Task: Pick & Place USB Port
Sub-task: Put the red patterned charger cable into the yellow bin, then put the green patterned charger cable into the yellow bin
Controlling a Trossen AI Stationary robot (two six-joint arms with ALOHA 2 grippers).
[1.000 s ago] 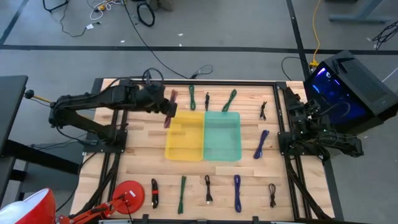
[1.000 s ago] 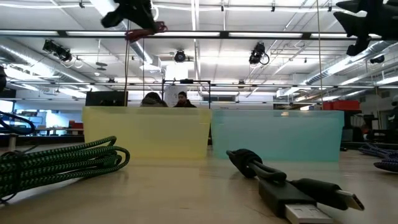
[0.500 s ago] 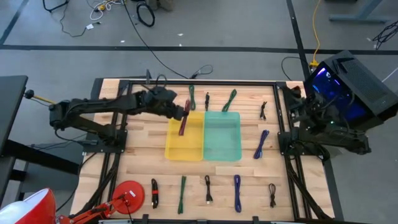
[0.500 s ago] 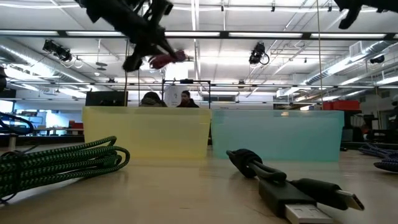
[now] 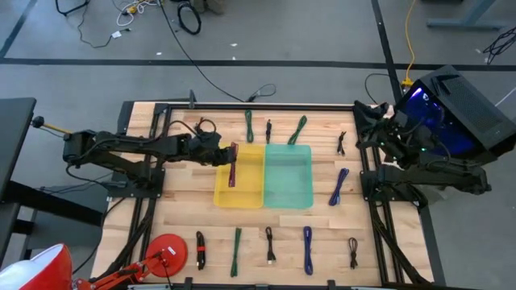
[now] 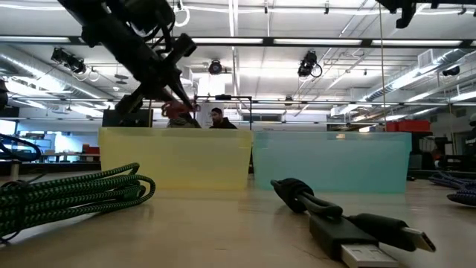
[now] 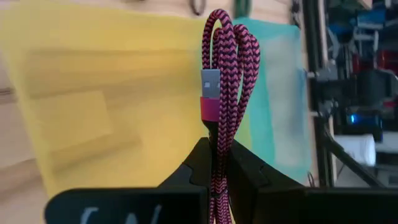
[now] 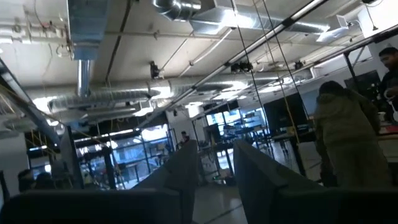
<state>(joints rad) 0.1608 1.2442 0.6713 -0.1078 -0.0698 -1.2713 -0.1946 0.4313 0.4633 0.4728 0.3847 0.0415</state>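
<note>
From above, the left arm reaches across the wooden table (image 5: 185, 201) so that the left gripper (image 5: 226, 154) sits over the left edge of the yellow bin (image 5: 239, 193), its fingers clenched on a bundled pink USB cable (image 5: 233, 169) that hangs over the bin's inside. The teal bin (image 5: 289, 177) stands touching the yellow one on its right. The right arm is pulled back at the table's right edge, the right gripper (image 5: 362, 112) raised by the far right corner. Other bundled cables lie in rows along the far and near sides. At table height, the left gripper (image 6: 176, 95) tilts down just above the yellow bin's rim, the pink cable (image 6: 177, 109) showing at its tip; a green braided cable (image 6: 71, 192) and a black USB cable (image 6: 342, 220) lie near the camera. From the left wrist, the pink cable (image 7: 225, 93) stands pinched between the fingers (image 7: 193, 171), over the yellow bin (image 7: 93, 93). From the right wrist, the right gripper (image 8: 214, 171) points at the ceiling, fingers parted and holding nothing; a person (image 8: 348, 140) stands in the room.
</note>
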